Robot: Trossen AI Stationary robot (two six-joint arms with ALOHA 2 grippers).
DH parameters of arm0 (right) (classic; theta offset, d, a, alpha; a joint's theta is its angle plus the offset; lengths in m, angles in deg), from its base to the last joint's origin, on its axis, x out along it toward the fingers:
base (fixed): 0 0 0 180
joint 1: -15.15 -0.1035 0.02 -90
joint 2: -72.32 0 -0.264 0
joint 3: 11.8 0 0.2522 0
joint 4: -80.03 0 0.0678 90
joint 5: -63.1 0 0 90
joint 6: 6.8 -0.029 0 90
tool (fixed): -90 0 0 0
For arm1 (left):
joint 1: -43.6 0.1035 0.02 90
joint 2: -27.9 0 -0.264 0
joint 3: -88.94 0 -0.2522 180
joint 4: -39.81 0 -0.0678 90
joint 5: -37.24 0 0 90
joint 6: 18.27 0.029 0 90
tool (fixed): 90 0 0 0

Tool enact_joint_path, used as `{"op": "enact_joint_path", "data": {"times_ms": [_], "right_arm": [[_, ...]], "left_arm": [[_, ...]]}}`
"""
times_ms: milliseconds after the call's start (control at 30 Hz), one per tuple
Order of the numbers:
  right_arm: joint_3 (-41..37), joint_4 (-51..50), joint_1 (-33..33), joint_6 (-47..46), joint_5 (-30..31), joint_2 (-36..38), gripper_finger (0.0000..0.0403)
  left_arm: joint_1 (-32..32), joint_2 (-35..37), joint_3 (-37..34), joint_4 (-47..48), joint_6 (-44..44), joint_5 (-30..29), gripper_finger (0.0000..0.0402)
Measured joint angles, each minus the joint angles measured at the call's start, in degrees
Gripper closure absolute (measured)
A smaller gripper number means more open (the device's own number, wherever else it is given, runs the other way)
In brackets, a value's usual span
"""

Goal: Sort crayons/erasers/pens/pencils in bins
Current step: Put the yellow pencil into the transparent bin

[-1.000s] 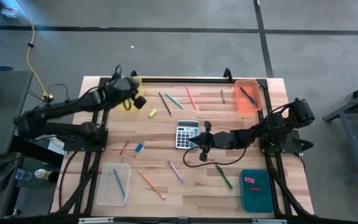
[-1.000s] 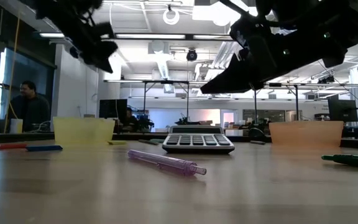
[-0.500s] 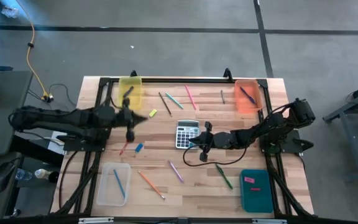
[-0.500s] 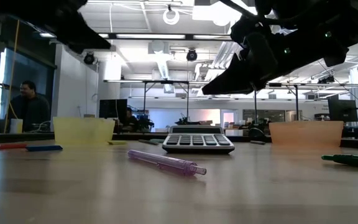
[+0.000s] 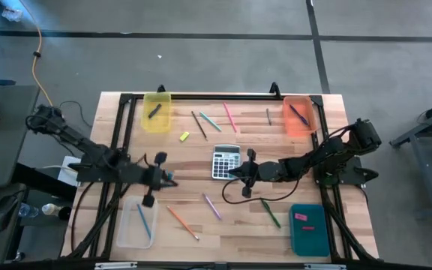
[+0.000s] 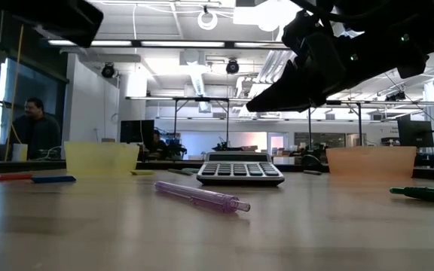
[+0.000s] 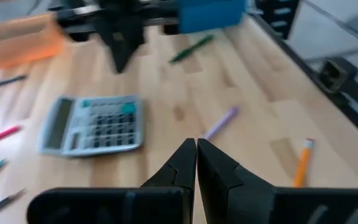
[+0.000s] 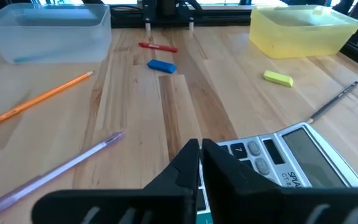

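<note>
My left gripper (image 5: 165,180) is shut and empty, raised above the blue eraser (image 5: 169,178) and red crayon (image 8: 157,46) at the table's left middle. My right gripper (image 5: 235,174) is shut and empty, hovering at the near right corner of the grey calculator (image 5: 226,160). The yellow bin (image 5: 157,114) holds a dark pen and the orange bin (image 5: 299,116) another. The clear bin (image 5: 138,221) holds a blue pencil, and the teal bin (image 5: 308,229) a pink eraser. A yellow eraser (image 5: 184,136) lies flat near the yellow bin.
Several pens and pencils (image 5: 210,121) lie beyond the calculator. A purple pen (image 5: 212,206), an orange pencil (image 5: 182,223) and a green pen (image 5: 270,212) lie on the near half. A black frame rims the table. A person (image 6: 32,128) sits in the room beyond.
My left gripper has swung from above the yellow bin toward the table's near edge and now stands over the blue eraser and red crayon. With the arm gone, the yellow bin shows uncovered, with a dark pen in it.
</note>
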Motion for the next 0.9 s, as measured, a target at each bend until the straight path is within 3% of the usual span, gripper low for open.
{"op": "enact_joint_path", "data": {"times_ms": [367, 567, 900], "right_arm": [[0.00, -1.01, 0.00, -0.14, 0.00, 0.00, 0.0388], [0.00, -1.53, 0.00, -0.14, 0.00, 0.00, 0.0388], [0.00, -1.79, 0.00, -1.12, 0.02, 0.00, 0.0387]], "left_arm": [[-9.44, -21.49, 16.47, 15.63, -8.69, -1.01, 0.0360], [-11.03, -31.99, 22.42, 17.51, -6.88, 3.76, 0.0328], [-12.42, -45.90, 29.86, 19.25, -2.55, 6.47, 0.0306]]}}
